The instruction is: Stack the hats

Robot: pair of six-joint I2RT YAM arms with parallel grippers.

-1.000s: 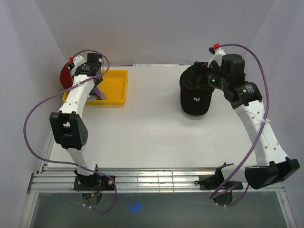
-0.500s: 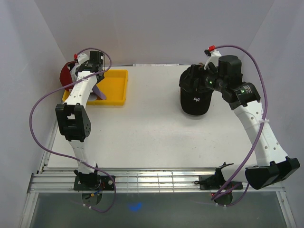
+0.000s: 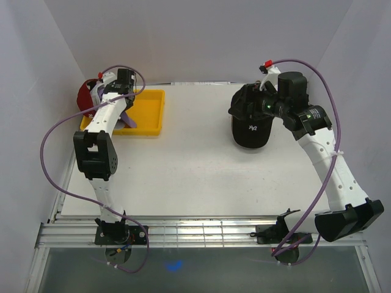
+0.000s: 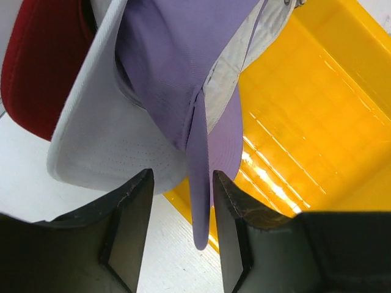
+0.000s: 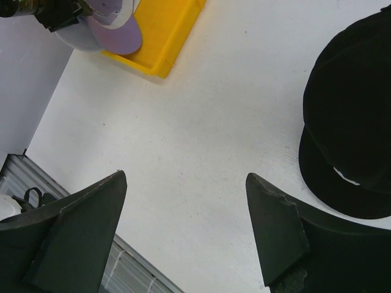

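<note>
The left arm reaches far forward to the back left corner of the table. Its wrist is over the yellow tray. The right arm bends up and over to the back right. Its wrist hangs by the black hat.

The left gripper has its two fingers only a little way apart. The brim of the purple hat goes down between them. The brim touches neither finger, and a thin gap shows next to one and a wider gap next to the other. The fingers are not squeezing the brim.

The right gripper has its fingers spread wide. Nothing is between them, only bare table far below. The black hat is off to one side of it and not touching it.

The top view shows the black hat lying on the table with its brim toward the arms and a white mark on the front. It also shows the red hat just left of the tray.

The left wrist view shows the white hat best. It sits just beside the purple hat, with the red hat partly behind it. The top view hides the left fingers under the arm. The right wrist view shows the purple hat and tray far off in a corner.
</note>
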